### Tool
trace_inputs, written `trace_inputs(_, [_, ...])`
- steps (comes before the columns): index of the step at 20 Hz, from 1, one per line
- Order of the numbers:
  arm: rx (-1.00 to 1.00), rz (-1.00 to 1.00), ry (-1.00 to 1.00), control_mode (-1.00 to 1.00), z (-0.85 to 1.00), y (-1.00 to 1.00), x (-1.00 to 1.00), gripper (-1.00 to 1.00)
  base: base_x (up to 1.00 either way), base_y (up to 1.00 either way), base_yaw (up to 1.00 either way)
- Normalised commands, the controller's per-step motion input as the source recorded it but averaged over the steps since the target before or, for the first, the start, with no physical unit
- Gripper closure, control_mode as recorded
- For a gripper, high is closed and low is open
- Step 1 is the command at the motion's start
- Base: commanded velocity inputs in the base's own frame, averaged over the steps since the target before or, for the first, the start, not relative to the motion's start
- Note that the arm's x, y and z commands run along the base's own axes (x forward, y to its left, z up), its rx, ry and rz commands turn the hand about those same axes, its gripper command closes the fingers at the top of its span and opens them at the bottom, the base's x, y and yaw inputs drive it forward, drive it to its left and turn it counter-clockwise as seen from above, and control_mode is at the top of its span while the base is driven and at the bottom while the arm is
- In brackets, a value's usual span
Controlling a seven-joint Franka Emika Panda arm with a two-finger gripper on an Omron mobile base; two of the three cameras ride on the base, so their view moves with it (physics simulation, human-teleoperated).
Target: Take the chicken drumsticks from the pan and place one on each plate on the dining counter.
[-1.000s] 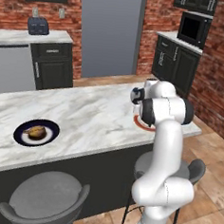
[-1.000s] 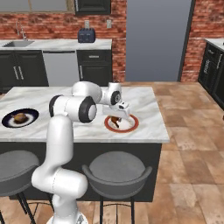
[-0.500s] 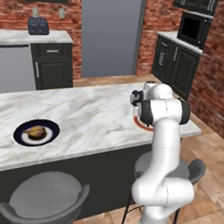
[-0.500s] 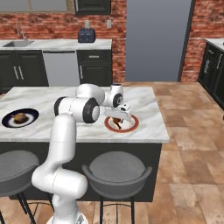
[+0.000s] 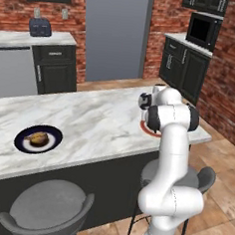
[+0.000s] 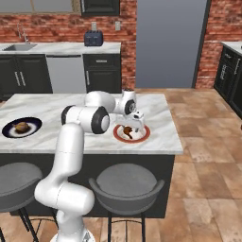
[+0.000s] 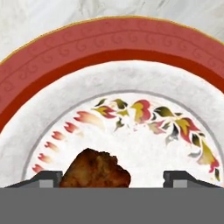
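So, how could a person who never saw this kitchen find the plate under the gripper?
Look at the dining counter, the long marble island with stools. Near its right end lies the plate, under the gripper. Its rim is reddish-brown, while the other plate is dark-rimmed.

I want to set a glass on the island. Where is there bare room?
The white marble dining counter lies bare between the navy-rimmed plate and the red-rimmed plate. It is crowded at the red-rimmed one, under the pincer.
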Motion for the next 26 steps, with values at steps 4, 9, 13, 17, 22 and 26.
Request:
trace_inputs(4, [0.01,0.1,-0.02,-1.0,0.2,-0.06,0.0,-1.0,0.0,0.0,0.0])
trace_inputs(9, [0.0,0.14,-0.08,-1.0,0.47,0.02,-0.46,-1.0,0.0,0.0,0.0])
trace_inputs(13, [0.0,0.13,-0.05,-1.0,0.3,0.16,-0.65,-1.0,0.0,0.0,0.0])
trace_inputs(17, [0.0,0.14,0.0,-1.0,0.18,0.18,-0.82,-1.0,0.0,0.0,0.0])
trace_inputs(22, [0.0,0.09,0.0,-1.0,0.01,0.26,-0.92,-1.0,0.0,0.0,0.0])
trace_inputs(26, [0.0,0.04,-0.1,-1.0,-0.02,0.29,-1.0,-1.0,0.0,0.0,0.0])
